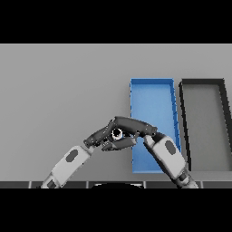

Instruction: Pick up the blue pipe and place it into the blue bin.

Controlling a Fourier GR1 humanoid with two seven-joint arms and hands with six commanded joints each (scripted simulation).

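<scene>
Two dark hands (102,136) (133,126), rectangular blue bin (152,84)

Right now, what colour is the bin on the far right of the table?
The right bin is black with a grey floor, beside the blue bin; the head view shows it best.

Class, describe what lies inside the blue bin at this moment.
The blue bin shows only its bare blue floor. The right hand and forearm cover its lower left part, so anything beneath them is hidden.

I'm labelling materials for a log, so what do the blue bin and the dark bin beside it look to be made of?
Blue rectangular bin: probably plastic, judging by its even, matte colour and thin walls. Dark rectangular bin: black rim and grey floor, possibly plastic or painted metal; the look leaves it open.
</scene>
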